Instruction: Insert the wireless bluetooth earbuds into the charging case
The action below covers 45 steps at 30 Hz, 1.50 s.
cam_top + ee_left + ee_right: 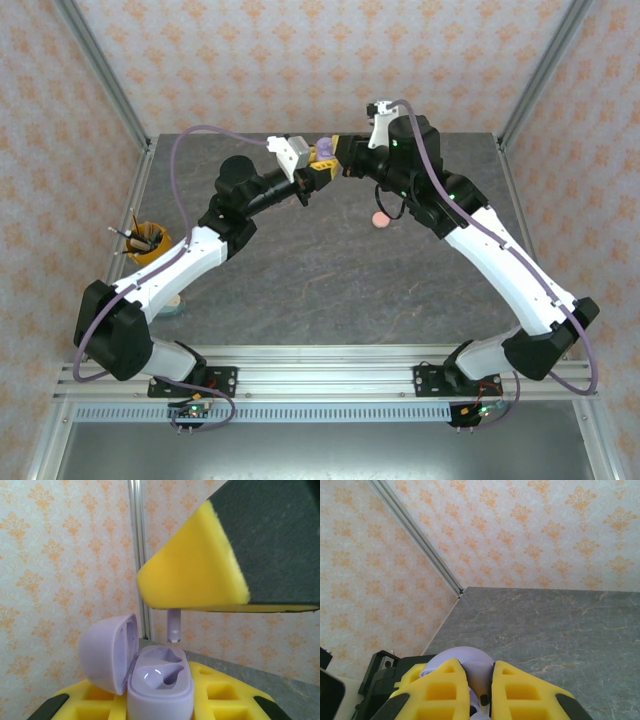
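Holding a pale purple earbud (pixel 173 625) pinched in the right claw (pixel 343 158), stem pointing straight down below the yellow pad, just above the open sockets. Gripping the purple charging case (pixel 160 685) in the left claw (pixel 317 170), pressed together on its base, with the lid (pixel 107 652) swung open to one side, directly beneath the right claw and well off the table (pixel 330 270). Judging the step as lining up the stem and lowering it into a socket; not yet seated. Could go wrong by coming down off the socket's line, catching the stem on the rim and twisting or dropping the bud from the pads. Could also tip the case in the left claw by pressing too hard, or aim for the socket shaped for the other ear. Noting a round pink thing (pixel 380 218) lying on the table, near the right claw and below it. Can read no brand, label or writing anywhere.
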Each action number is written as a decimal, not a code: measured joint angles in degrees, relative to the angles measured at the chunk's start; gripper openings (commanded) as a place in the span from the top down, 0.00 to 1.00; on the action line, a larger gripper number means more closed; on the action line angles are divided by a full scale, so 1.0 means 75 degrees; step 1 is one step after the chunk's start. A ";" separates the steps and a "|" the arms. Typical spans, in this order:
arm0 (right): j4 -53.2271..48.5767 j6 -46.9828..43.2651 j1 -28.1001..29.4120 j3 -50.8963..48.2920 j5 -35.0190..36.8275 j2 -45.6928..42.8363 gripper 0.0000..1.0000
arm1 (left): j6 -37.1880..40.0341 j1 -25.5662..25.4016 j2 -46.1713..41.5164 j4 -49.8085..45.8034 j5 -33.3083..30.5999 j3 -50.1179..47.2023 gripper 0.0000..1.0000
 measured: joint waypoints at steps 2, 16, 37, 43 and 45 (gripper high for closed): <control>0.0003 0.0015 0.0000 0.0015 -0.0047 -0.0023 0.87 | 0.0003 0.0000 0.0000 -0.0003 0.0000 0.0000 1.00; 0.0012 0.0265 0.0000 0.0017 -0.0568 0.0044 0.88 | 0.0000 0.0000 0.0000 0.0000 0.0000 0.0003 1.00; -0.0015 0.0239 -0.0029 0.0032 -0.1105 0.0221 0.92 | -0.0006 0.0003 0.0000 -0.0009 -0.0012 0.0023 1.00; -0.0085 -0.0076 -0.0087 0.0032 -0.1422 0.0221 0.88 | -0.0003 0.0006 0.0000 -0.0015 -0.0006 0.0023 1.00; -0.0128 -0.0169 -0.0087 0.0047 -0.1443 0.0227 0.81 | -0.0003 0.0006 0.0000 -0.0020 -0.0006 0.0023 1.00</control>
